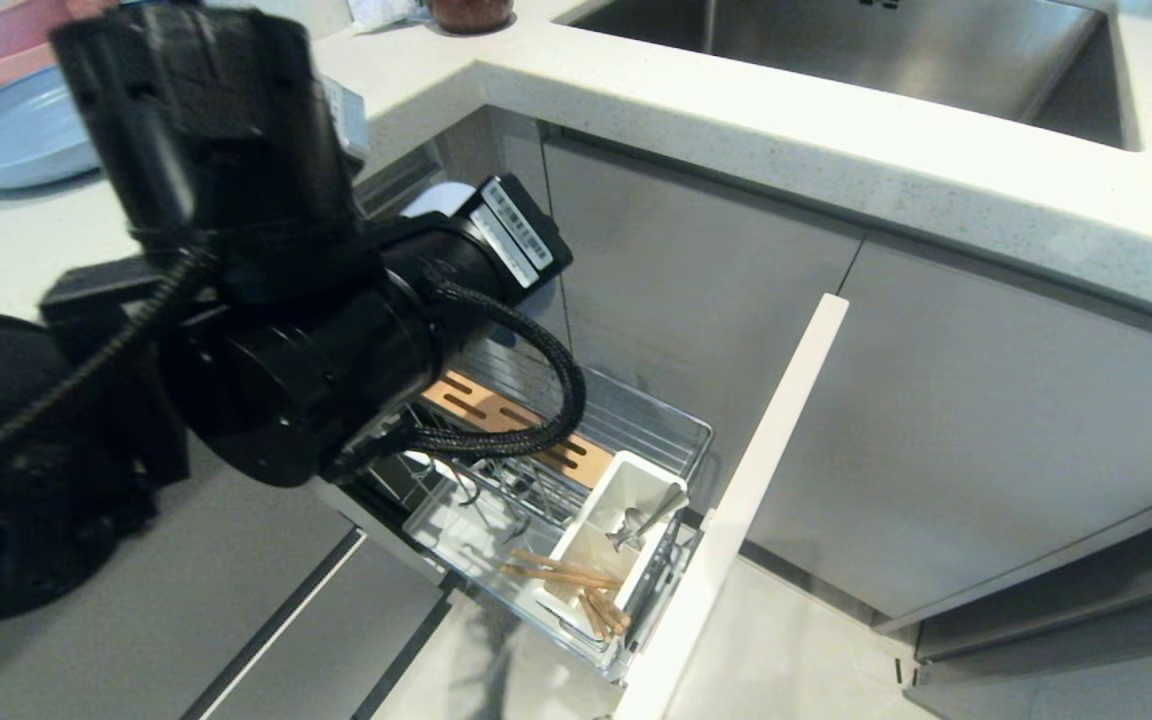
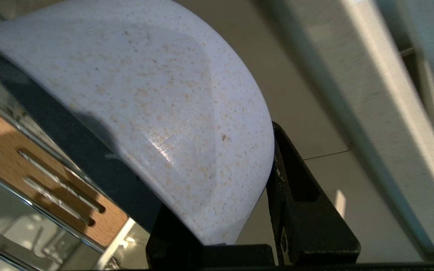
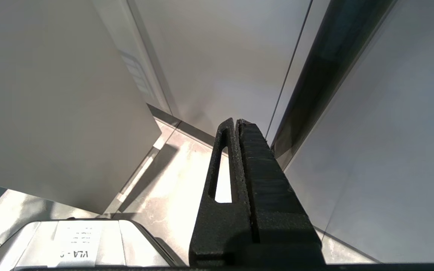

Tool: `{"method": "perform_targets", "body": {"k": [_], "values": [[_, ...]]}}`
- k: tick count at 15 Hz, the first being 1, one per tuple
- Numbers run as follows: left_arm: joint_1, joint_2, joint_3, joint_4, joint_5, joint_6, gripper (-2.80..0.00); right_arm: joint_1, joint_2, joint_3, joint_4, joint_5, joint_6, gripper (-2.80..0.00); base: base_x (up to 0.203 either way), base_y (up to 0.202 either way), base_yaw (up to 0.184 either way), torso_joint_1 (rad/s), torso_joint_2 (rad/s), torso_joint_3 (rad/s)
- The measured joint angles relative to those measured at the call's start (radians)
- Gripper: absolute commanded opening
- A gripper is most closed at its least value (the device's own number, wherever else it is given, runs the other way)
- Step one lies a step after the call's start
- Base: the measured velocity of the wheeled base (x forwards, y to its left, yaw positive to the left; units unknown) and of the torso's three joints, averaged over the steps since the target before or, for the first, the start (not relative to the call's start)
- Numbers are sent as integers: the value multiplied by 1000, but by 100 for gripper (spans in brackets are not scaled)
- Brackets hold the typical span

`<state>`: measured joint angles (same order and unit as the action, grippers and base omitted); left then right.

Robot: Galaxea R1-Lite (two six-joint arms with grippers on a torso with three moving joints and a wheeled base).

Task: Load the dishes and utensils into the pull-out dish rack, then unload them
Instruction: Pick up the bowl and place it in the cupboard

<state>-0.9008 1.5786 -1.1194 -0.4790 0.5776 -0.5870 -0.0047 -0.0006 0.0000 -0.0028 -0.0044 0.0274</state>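
Nearest, the white cutlery caddy [image 1: 626, 530] at the front of the pull-out dish rack [image 1: 681, 430] holds the spoon [image 1: 648, 520] and the chopsticks [image 1: 566, 575]. Behind it lies the slotted wooden strip [image 1: 516, 420]. Above the rack, the left gripper [image 2: 239, 241] pinches the rim of the speckled pale blue bowl [image 2: 164, 113]. Farther off, the blue plate [image 1: 11, 135] rests on the counter [image 1: 836, 160]. Parked low, the right gripper [image 3: 237, 124] is pressed together.

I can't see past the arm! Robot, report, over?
Left gripper shut on blue bowl above rack. Right gripper shut, parked. Spoon, chopsticks in caddy.
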Motion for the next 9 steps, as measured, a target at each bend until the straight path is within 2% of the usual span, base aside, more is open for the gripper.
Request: {"method": "perform_targets", "body": {"k": [1, 4, 7, 9], "values": [[0, 29, 9, -18, 3, -35, -280, 0, 0, 0, 0, 0, 0, -280, 0, 0, 0, 0, 0, 0], [9, 116, 34, -54, 6, -199, -280, 0, 0, 0, 0, 0, 0, -280, 0, 0, 0, 0, 0, 0], [52, 194, 42, -61, 4, -262, -280, 0, 0, 0, 0, 0, 0, -280, 0, 0, 0, 0, 0, 0], [88, 236, 43, -72, -31, -281, -280, 0, 0, 0, 0, 0, 0, -280, 0, 0, 0, 0, 0, 0]]}}
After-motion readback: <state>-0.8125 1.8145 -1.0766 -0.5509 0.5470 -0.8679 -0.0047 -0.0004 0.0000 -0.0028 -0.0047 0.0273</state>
